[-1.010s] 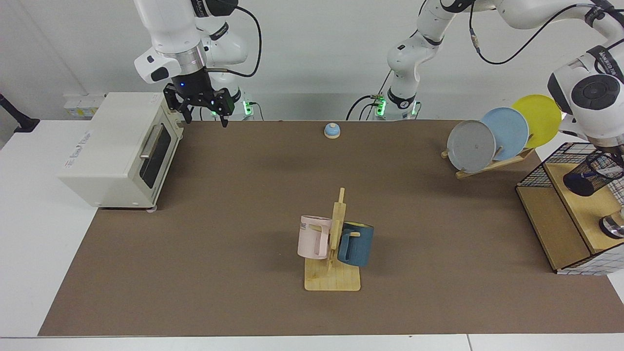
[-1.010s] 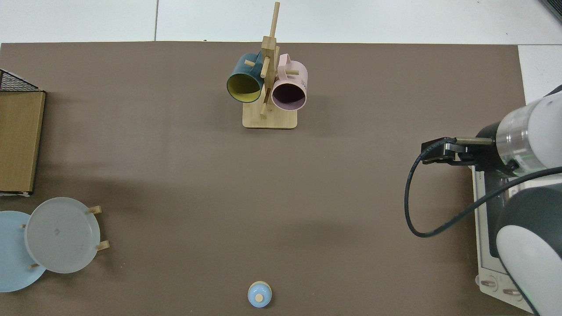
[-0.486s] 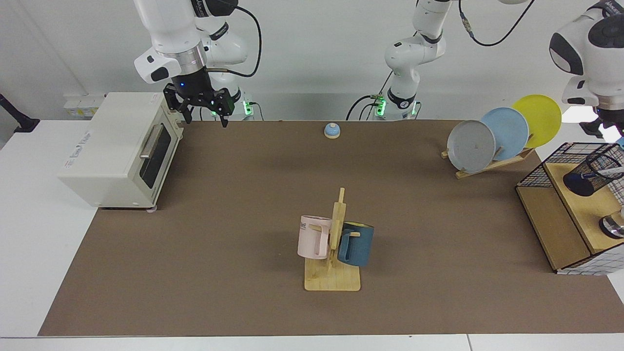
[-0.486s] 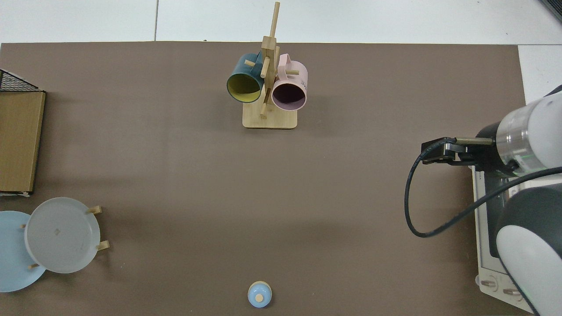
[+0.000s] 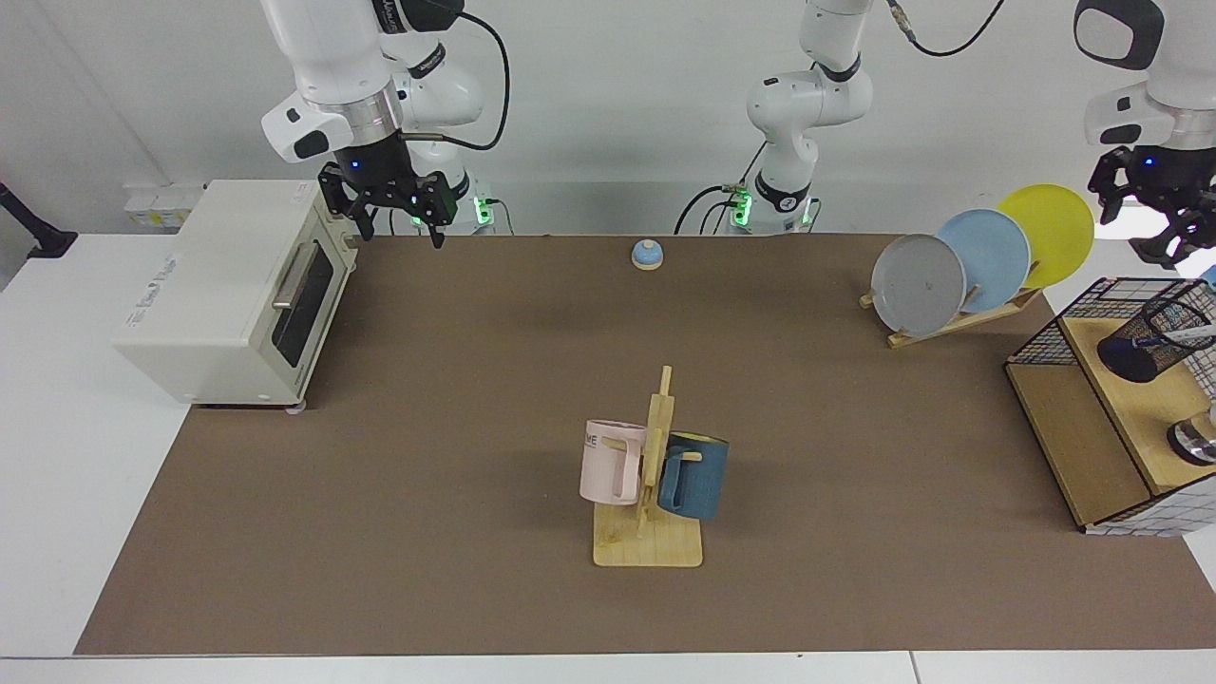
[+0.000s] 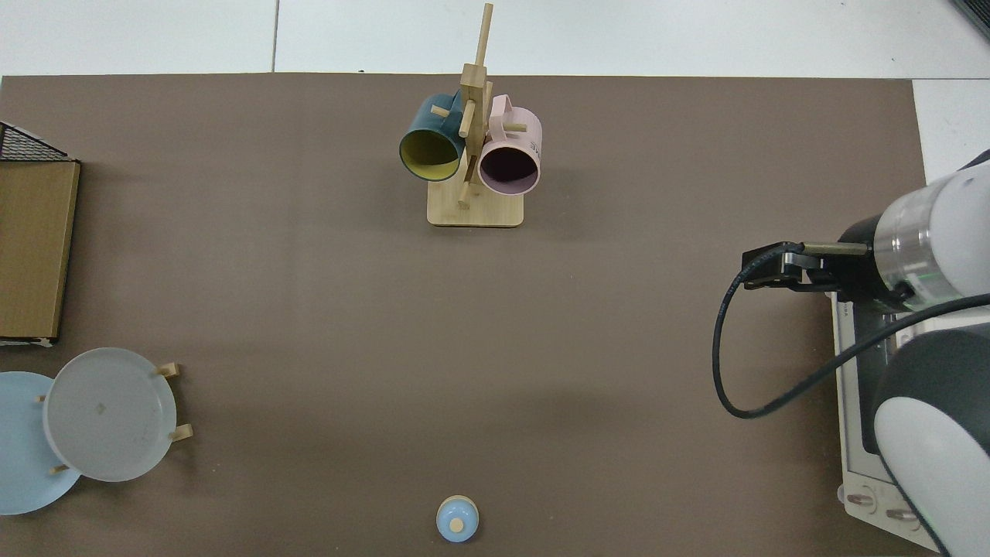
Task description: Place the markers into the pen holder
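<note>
The pink mug [image 5: 613,462] shows the letters "ME"; the toaster oven's [image 5: 228,290] side label is unreadable.

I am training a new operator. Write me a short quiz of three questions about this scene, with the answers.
1. True or false: the left pincer holds the marker.
2. Choose one: the pen holder stands in A) the wire basket, B) the plate rack, C) the pink mug.
3. Fill in: the right pincer hovers beside the ______.

Key: 1 false, the pincer is open above the pen holder and the marker sits inside it; 2 A; 3 toaster oven.
</note>
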Robot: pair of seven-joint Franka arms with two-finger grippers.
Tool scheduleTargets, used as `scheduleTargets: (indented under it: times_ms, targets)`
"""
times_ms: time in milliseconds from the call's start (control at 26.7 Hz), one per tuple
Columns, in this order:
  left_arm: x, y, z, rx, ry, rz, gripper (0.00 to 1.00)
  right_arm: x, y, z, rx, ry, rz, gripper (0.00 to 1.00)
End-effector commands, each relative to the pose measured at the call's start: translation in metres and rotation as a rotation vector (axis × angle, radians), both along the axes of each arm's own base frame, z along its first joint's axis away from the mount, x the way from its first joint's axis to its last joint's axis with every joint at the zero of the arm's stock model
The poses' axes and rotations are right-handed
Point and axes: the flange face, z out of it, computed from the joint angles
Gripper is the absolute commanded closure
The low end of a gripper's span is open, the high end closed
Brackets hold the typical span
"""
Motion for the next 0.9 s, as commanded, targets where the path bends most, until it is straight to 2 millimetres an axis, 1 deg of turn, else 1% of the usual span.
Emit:
scheduleTargets:
  times_ms: [0, 75, 112, 224, 299, 411, 524, 673, 860]
  targets:
    - [-0.007, -0.023, -0.008, -0.151, -0.012, 0.152, 0.0, -0.002, -0.002, 0.0, 0.007, -0.017, -0.019, 0.0]
    - [-0.009, -0.042, -0.009, -0.188, -0.005, 0.25, 0.0, -0.002, -0.002, 0.001, 0.008, -0.018, -0.019, 0.0]
    - [-0.01, -0.047, -0.012, -0.197, -0.002, 0.305, 0.0, -0.002, -0.002, 0.001, 0.008, -0.018, -0.019, 0.0]
    - [-0.011, -0.072, -0.016, -0.215, 0.003, 0.466, 0.0, -0.002, -0.002, 0.001, 0.008, -0.02, -0.019, 0.0]
    - [-0.012, -0.082, -0.018, -0.232, 0.004, 0.569, 0.0, -0.002, -0.002, 0.0, 0.008, -0.018, -0.019, 0.0]
    - [-0.012, -0.105, -0.018, -0.283, -0.001, 0.673, 0.0, -0.002, -0.002, 0.001, 0.009, -0.018, -0.019, 0.0]
    - [-0.011, -0.116, -0.018, -0.331, -0.002, 0.748, 0.0, -0.002, -0.002, 0.0, 0.009, -0.016, -0.019, 0.0]
    - [-0.013, -0.134, -0.015, -0.344, -0.009, 0.79, 0.0, -0.002, -0.002, 0.001, 0.008, -0.018, -0.019, 0.0]
    - [-0.014, -0.141, -0.009, -0.346, -0.027, 0.847, 0.0, -0.002, -0.002, 0.001, 0.008, -0.018, -0.019, 0.0]
